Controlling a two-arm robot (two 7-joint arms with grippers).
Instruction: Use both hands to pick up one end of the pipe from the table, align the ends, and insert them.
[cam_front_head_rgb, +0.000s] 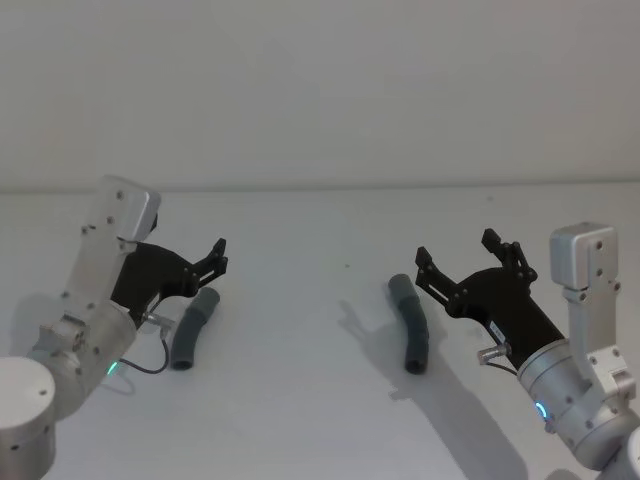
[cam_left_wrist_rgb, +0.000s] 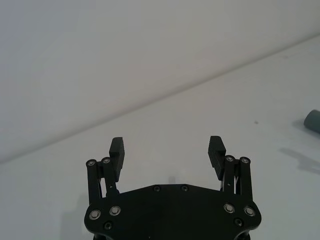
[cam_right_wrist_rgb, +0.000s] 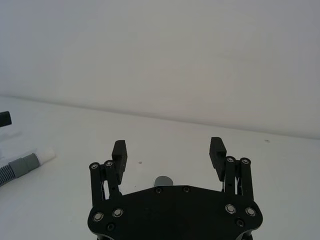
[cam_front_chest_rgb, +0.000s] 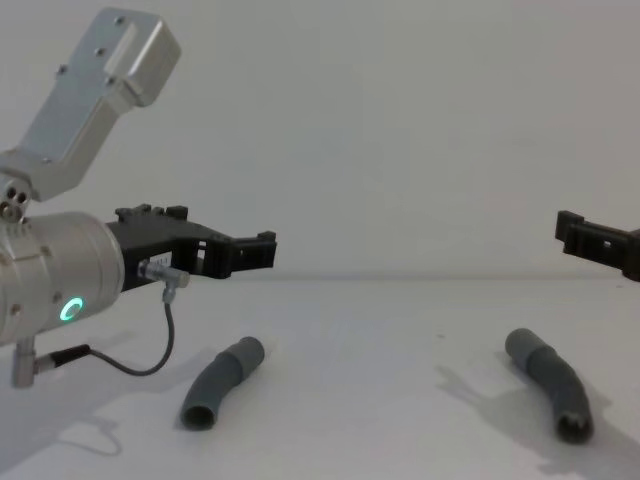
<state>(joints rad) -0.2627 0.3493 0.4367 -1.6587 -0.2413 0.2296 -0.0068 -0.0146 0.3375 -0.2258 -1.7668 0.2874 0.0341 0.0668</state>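
White table (cam_front_head_rgb: 300, 420) carried both pipe pieces, well apart, each lying front-to-back. Spread and empty, the left gripper (cam_front_head_rgb: 218, 255) hovered well above the left pipe piece (cam_front_head_rgb: 195, 328); the right gripper (cam_front_head_rgb: 456, 247), likewise spread, hung outboard of the right pipe piece (cam_front_head_rgb: 411, 322).

1. The left gripper (cam_front_head_rgb: 217, 255) is built of black angular linked bars, and silver screws (cam_left_wrist_rgb: 114, 210) are set at its joints.
2. Ribbed black pads (cam_left_wrist_rgb: 216, 147) are carried on its fingertips.
3. The right gripper (cam_front_head_rgb: 457, 252) is made in the same black, screw-studded form.
4. The left one is mounted on a thick silver cylindrical wrist (cam_front_chest_rgb: 50, 280), in which a glowing green light ring (cam_front_chest_rgb: 70, 309) is set.
5. A thin black cable (cam_front_chest_rgb: 167, 325) is joined to that wrist by a small metal connector (cam_front_chest_rgb: 165, 272).
6. A boxy pale-grey arm housing (cam_front_chest_rgb: 100, 75), dotted with small screws, is seen above it.
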